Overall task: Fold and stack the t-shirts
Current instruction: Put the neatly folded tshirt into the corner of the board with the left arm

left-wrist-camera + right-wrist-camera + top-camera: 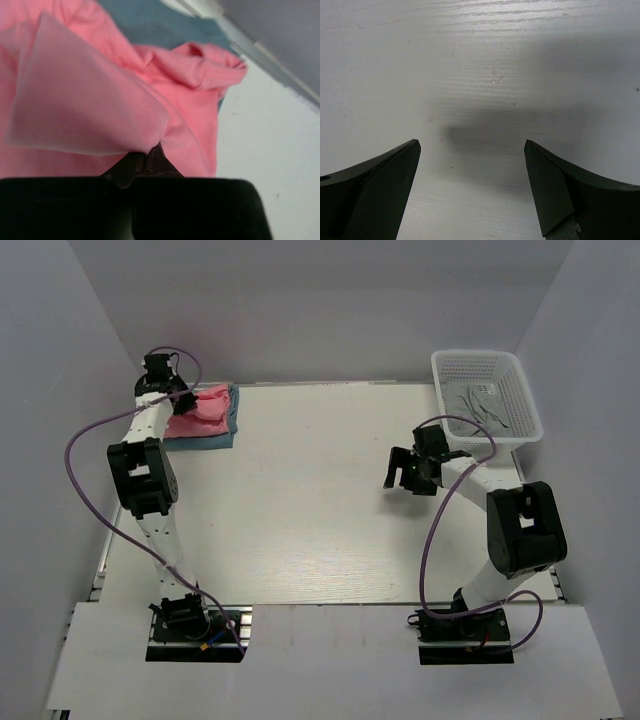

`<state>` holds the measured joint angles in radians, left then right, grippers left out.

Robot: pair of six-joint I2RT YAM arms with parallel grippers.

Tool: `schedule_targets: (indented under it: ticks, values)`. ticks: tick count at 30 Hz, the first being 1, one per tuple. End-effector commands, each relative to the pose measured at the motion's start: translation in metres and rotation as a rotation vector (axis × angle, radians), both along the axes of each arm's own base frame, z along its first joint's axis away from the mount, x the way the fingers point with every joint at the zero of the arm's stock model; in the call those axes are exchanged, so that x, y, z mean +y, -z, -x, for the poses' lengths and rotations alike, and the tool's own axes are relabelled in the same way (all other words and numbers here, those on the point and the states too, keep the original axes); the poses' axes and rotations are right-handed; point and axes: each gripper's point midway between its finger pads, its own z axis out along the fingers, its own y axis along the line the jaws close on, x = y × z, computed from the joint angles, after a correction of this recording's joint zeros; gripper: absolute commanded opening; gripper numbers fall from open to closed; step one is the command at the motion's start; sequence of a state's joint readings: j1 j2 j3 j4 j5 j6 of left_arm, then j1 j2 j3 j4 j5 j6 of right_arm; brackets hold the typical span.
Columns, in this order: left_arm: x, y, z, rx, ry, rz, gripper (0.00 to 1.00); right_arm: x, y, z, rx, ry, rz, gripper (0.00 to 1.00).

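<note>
The salmon pink t-shirt (pixel 205 410) lies bunched on top of the teal-blue t-shirt (pixel 228 436) at the table's far left corner. My left gripper (pixel 170 396) is over the pile's left side. In the left wrist view the gripper (pixel 145 157) is shut on a raised fold of the pink t-shirt (pixel 100 100), and the teal-blue t-shirt (pixel 165 25) shows beyond it. My right gripper (pixel 405 472) is open and empty above bare table at the right. Its fingers (pixel 380 180) are wide apart in the right wrist view. The neck label is not visible.
A white mesh basket (pixel 520 390) with grey items inside stands at the far right corner. Grey walls enclose the white table (pixel 320 500) on three sides. A wall rail (pixel 270 60) runs close behind the shirt pile.
</note>
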<state>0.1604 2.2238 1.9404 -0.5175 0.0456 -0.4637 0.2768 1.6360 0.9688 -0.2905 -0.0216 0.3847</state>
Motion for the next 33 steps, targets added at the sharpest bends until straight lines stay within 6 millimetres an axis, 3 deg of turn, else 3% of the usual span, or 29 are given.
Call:
schedule_targets:
  ticks: [1,4,5,10,16,21,25,27,29,31,33]
  values:
    - [0.001,-0.047,-0.026,-0.134,0.011,0.023,0.00,0.000,-0.010,-0.012,-0.030,0.002,0.011,0.90]
    - [0.002,-0.040,-0.040,-0.151,0.021,0.055,0.00,-0.005,-0.008,-0.014,-0.033,0.020,0.034,0.90]
    - [0.004,-0.053,-0.050,-0.188,0.022,0.048,0.00,-0.006,-0.006,-0.013,-0.026,0.023,0.038,0.90]
    - [0.006,-0.046,-0.063,-0.194,0.017,0.057,0.00,-0.007,-0.006,-0.014,-0.020,0.033,0.045,0.90]
    - [0.021,-0.047,-0.080,-0.263,-0.043,0.008,0.06,-0.008,-0.008,-0.012,-0.015,0.041,0.059,0.90]
    - [0.017,-0.050,-0.102,-0.361,-0.020,0.038,0.06,-0.009,-0.010,-0.011,-0.020,0.057,0.049,0.90]
    - [0.014,-0.046,-0.111,-0.395,-0.005,0.054,0.28,-0.012,-0.007,-0.008,-0.009,0.062,0.061,0.90]
    - [0.016,-0.042,-0.112,-0.396,-0.013,0.049,0.44,-0.013,-0.008,-0.006,-0.004,0.066,0.065,0.90]
    - [0.021,-0.050,-0.117,-0.431,-0.033,0.030,0.63,-0.014,-0.014,-0.005,-0.021,0.070,0.070,0.90]
    - [0.029,-0.054,-0.121,-0.454,-0.066,0.006,0.64,-0.018,-0.020,-0.005,-0.037,0.083,0.074,0.90]
    - [0.036,-0.064,-0.127,-0.504,-0.091,-0.017,0.81,-0.016,-0.020,-0.002,-0.040,0.079,0.060,0.90]
